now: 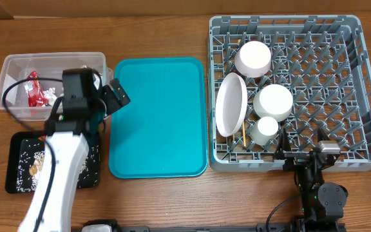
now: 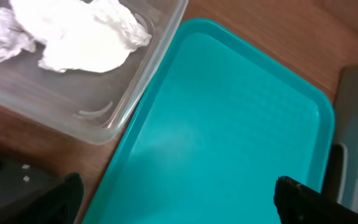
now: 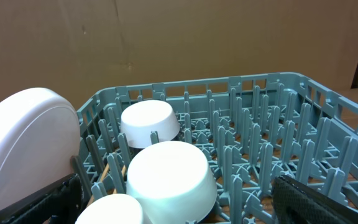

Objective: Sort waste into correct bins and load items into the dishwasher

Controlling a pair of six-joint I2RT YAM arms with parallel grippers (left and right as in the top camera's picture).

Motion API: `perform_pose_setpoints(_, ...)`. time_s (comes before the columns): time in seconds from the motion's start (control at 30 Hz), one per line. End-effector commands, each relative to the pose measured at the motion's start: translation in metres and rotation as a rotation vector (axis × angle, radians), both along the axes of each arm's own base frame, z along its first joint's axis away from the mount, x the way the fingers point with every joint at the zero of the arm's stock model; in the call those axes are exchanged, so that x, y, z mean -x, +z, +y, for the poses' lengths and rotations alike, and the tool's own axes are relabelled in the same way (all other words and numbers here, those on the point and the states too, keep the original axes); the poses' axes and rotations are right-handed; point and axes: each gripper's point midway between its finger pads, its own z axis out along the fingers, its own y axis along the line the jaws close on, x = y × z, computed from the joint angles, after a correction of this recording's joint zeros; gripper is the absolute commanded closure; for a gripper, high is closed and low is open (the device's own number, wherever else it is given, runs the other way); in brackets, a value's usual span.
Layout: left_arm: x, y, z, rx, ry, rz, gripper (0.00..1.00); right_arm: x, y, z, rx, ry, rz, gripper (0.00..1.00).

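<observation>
My left claw hangs released over the seam between the clear tub, which lies to its left with the napkin inside, and the bare teal tray to its right. My right claw, also released, sits at the near wall of the dish rack, the nearer arm to it, with the plate, bowls and cup ahead to its left; I judge nothing is left to fetch

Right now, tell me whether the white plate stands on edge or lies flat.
On edge, tilted: the white plate stands at the left side of the grey dish rack, not flat.
</observation>
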Motion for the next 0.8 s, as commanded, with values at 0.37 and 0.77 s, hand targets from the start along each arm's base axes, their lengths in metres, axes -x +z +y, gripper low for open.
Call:
perform_pose_setpoints(0.37, 0.129, -0.083, 0.033, -0.184, 0.11, 0.047, 0.0, 0.0, -0.002, 0.001, 0.003, 0.006, -0.005, 0.0)
perform_pose_setpoints(0.77, 0.16, -0.11, 0.049, -0.261, 0.178, 0.013, 0.0, 0.0, -0.002, 0.001, 0.003, 0.007, -0.005, 0.0)
